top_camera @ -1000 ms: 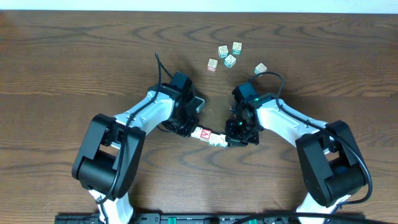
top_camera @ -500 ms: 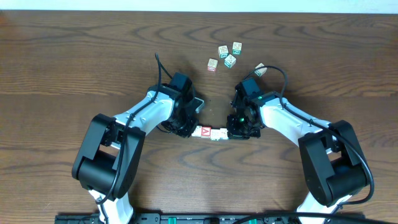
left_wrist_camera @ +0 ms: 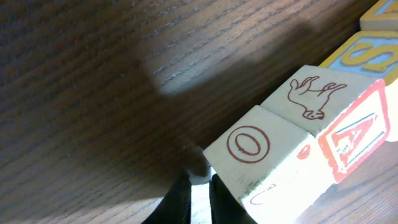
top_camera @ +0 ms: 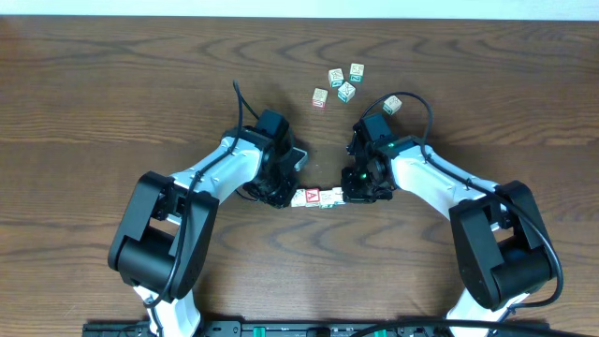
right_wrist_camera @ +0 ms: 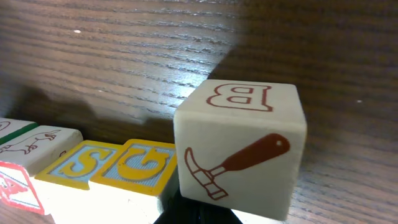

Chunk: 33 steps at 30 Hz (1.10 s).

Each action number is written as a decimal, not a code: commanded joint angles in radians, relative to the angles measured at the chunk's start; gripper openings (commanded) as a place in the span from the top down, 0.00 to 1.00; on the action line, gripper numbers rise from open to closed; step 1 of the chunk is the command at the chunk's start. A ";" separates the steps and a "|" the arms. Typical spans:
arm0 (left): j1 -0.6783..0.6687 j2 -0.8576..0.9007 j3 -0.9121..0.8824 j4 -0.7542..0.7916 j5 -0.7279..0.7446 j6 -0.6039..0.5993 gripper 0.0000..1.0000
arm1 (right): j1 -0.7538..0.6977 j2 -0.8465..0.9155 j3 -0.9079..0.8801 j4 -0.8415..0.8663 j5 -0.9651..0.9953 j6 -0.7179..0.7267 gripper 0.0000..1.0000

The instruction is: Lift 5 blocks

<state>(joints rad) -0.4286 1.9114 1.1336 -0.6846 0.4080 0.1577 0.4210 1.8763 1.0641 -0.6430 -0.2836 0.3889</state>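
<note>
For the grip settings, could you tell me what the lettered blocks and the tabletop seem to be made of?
Blocks: probably wood, cream matte faces with printed letters and pictures. Tabletop: dark wood or wood-look laminate, going by its grain lines.

From overhead, the tips of the left claw (top_camera: 284,195) and right claw (top_camera: 350,195) are hidden under their own housings, and prints on the loose blocks (top_camera: 346,91) are too small to read. The left wrist view cuts the yellow-and-blue blocks (left_wrist_camera: 373,46) at its right edge; the right wrist view clips the red "A" block (right_wrist_camera: 11,186) at its lower-left corner.
</note>
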 commanded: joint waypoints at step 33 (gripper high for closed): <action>-0.033 0.022 -0.016 0.001 -0.241 0.008 0.50 | -0.002 0.104 -0.063 -0.038 0.202 -0.020 0.97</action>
<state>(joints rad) -0.4667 1.8893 1.1400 -0.6830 0.2432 0.1581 0.4213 1.8771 1.0710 -0.6731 -0.2363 0.3809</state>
